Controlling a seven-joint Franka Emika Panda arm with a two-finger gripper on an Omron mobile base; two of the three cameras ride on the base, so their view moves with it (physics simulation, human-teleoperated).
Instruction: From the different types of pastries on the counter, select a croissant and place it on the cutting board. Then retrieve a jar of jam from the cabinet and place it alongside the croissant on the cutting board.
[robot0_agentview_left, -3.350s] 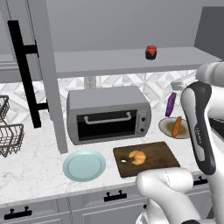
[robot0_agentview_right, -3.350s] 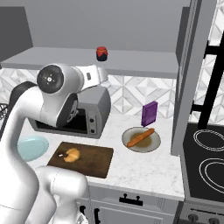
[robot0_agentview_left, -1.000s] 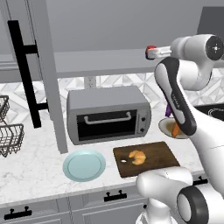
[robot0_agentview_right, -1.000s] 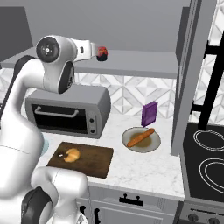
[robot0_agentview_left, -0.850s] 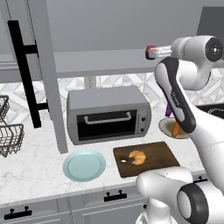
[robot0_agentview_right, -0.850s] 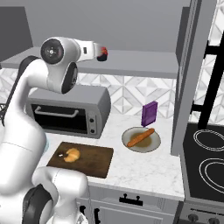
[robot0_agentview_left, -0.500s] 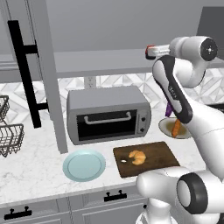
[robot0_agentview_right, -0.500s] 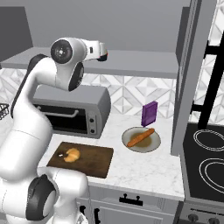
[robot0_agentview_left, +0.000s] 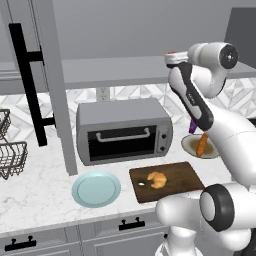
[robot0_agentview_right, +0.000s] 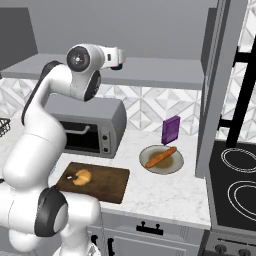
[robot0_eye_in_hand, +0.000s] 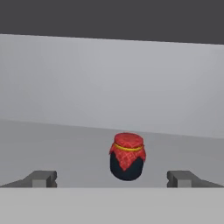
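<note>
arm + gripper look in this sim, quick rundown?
The arm is glossy white, built of rounded, tube-like links, with dark grey discs capping the joints. No cables are visible, but there is small lettering on a dark panel of the arm. The gripper has two small blocky grey fingertips in the hand view, and the hand that carries it is white like the arm.

Glossy white arm (robot0_agentview_left: 200, 102), dark round joints

my fingertips (robot0_eye_in_hand: 43, 178) stand spread wide, the jar of jam (robot0_eye_in_hand: 127, 156) upright on the cabinet shelf (robot0_eye_in_hand: 52, 144) just beyond them.
</note>
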